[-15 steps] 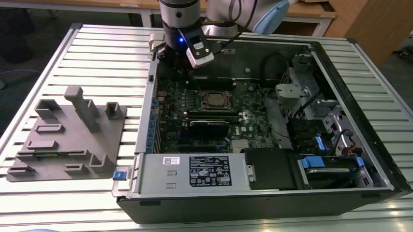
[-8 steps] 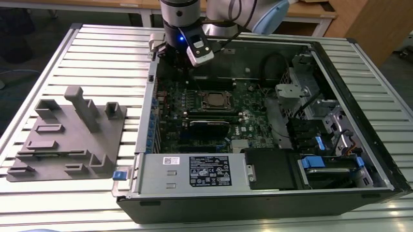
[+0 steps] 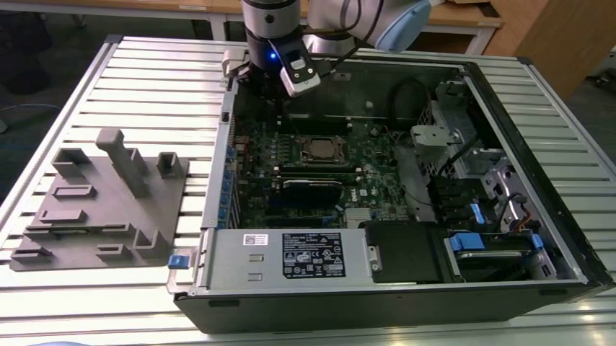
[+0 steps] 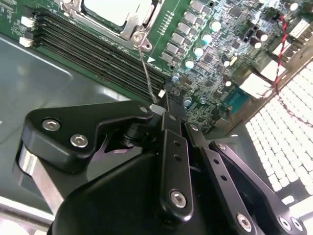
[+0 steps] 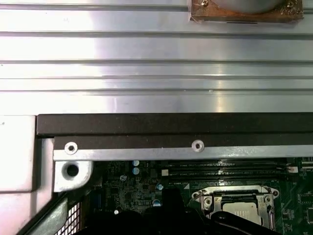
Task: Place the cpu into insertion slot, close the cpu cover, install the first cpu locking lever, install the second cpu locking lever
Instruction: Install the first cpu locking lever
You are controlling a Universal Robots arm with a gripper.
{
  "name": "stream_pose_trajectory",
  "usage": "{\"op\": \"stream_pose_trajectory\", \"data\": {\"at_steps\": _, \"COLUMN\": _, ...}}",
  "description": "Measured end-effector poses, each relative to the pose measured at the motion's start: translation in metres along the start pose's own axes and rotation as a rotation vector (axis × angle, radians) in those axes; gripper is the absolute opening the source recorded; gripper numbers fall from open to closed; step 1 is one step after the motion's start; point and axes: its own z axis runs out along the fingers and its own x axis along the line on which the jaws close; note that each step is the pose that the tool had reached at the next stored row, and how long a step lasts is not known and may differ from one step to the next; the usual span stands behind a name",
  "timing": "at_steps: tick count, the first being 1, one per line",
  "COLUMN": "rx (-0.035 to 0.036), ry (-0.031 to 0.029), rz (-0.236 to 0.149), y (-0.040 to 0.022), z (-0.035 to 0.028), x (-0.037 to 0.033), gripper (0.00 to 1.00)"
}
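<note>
The cpu lies flat in the insertion slot on the green board inside the open computer case. The silver cpu cover is down around the cpu, and the cpu also lies in the slot in the first wrist view. A thin wire locking lever rises from the slot's corner to my gripper, whose black fingers are shut on its end. In the exterior view my gripper hangs over the board just behind the slot.
Long black memory slots run beside the socket. The case's black back wall is close to the gripper. A power supply, drive bays and red wires crowd the case. A grey fixture block sits on the table at the exterior view's left.
</note>
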Motion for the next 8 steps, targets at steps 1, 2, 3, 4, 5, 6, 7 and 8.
{"op": "stream_pose_trajectory", "data": {"at_steps": 1, "rx": 0.0, "ry": 0.0, "rz": 0.0, "y": 0.0002, "z": 0.0003, "x": -0.0009, "gripper": 0.11}}
{"op": "stream_pose_trajectory", "data": {"at_steps": 2, "rx": 0.0001, "ry": -0.0001, "rz": 0.0, "y": 0.0003, "z": 0.0005, "x": -0.0023, "gripper": 0.11}}
{"op": "stream_pose_trajectory", "data": {"at_steps": 3, "rx": 0.0005, "ry": 0.0, "rz": 0.0, "y": 0.0003, "z": 0.0006, "x": -0.0043, "gripper": 0.11}}
{"op": "stream_pose_trajectory", "data": {"at_steps": 4, "rx": 0.0008, "ry": 0.0, "rz": 0.0, "y": 0.0004, "z": 0.0008, "x": -0.0067, "gripper": 0.11}}
{"op": "stream_pose_trajectory", "data": {"at_steps": 5, "rx": 0.0015, "ry": 0.0, "rz": 0.0, "y": 0.0005, "z": 0.0009, "x": -0.0097, "gripper": 0.11}}
{"op": "stream_pose_trajectory", "data": {"at_steps": 6, "rx": 0.0021, "ry": -0.0001, "rz": 0.0, "y": 0.0006, "z": 0.0012, "x": -0.0132, "gripper": 0.11}}
{"op": "stream_pose_trajectory", "data": {"at_steps": 7, "rx": 0.0028, "ry": 0.0, "rz": 0.0, "y": 0.0007, "z": 0.0014, "x": -0.0165, "gripper": 0.11}}
{"op": "stream_pose_trajectory", "data": {"at_steps": 8, "rx": 0.0036, "ry": 0.0, "rz": 0.0, "y": 0.0007, "z": 0.0017, "x": -0.0199, "gripper": 0.11}}
